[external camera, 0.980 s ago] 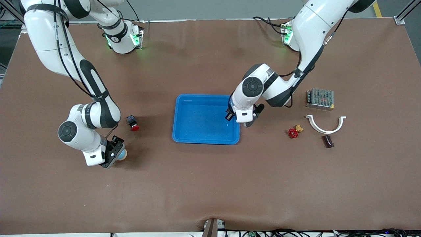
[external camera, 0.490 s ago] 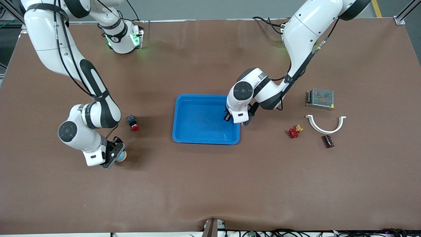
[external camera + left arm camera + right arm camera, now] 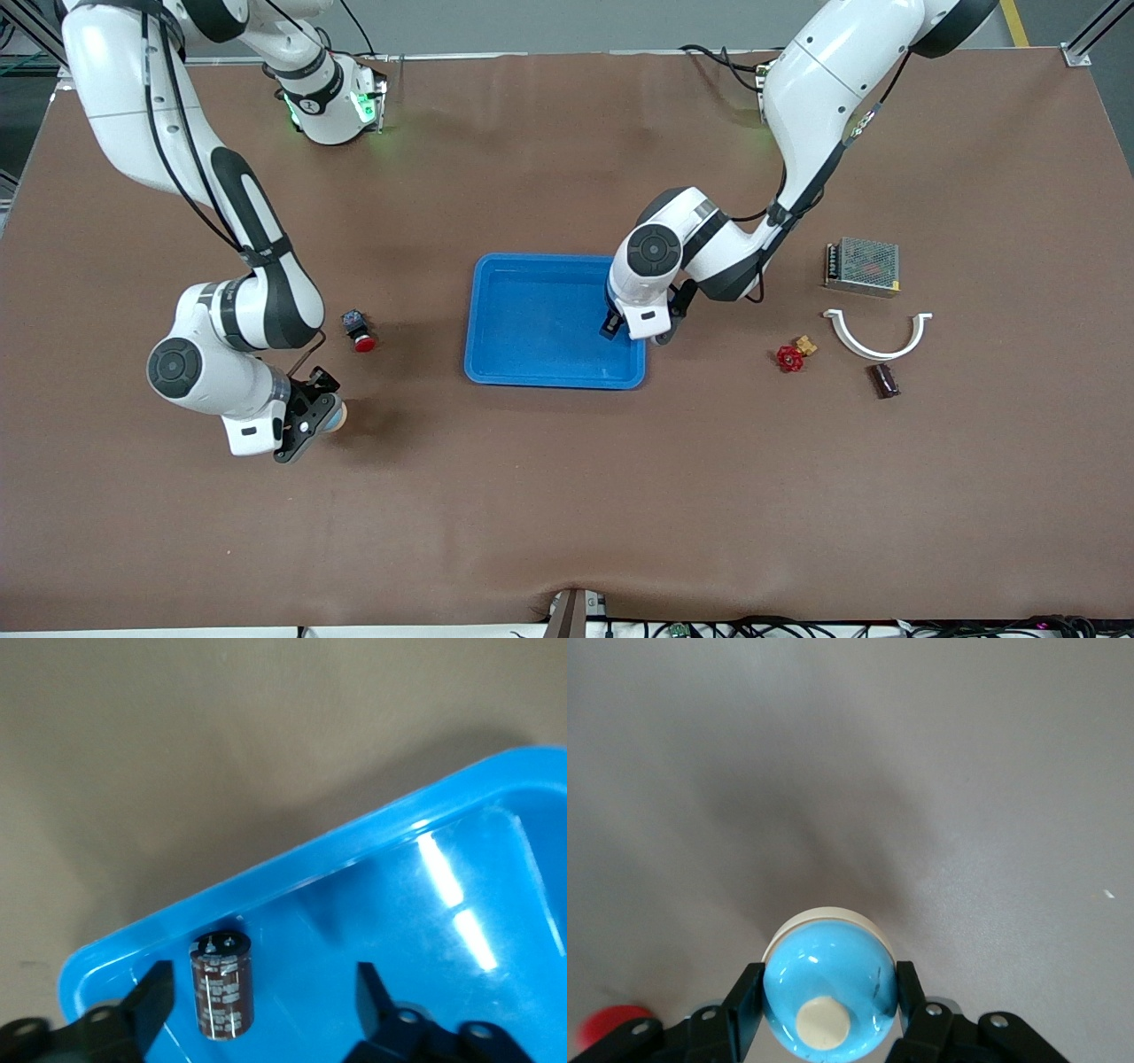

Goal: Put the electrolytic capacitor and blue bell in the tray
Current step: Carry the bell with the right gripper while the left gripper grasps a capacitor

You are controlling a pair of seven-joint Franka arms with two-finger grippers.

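The blue tray [image 3: 532,306] lies mid-table. My left gripper [image 3: 611,326] hangs over the tray's corner toward the left arm's end, farther from the front camera. In the left wrist view it [image 3: 261,979] is open. The dark brown electrolytic capacitor [image 3: 221,997] is between the spread fingers, close to one and clear of the other, inside the tray rim [image 3: 310,859]. My right gripper [image 3: 310,424] is shut on the blue bell [image 3: 335,415], just above the table toward the right arm's end. The right wrist view shows the bell [image 3: 830,992] clamped between both fingers.
A red-capped button [image 3: 358,330] lies near the right gripper. Toward the left arm's end lie a red valve handle [image 3: 789,357], a white curved bracket [image 3: 875,335], a metal power supply [image 3: 862,265] and a dark brown cylinder [image 3: 883,380].
My left gripper has come down slightly over the tray floor near its corner. My right arm has shifted slightly with the blue bell in its grip.
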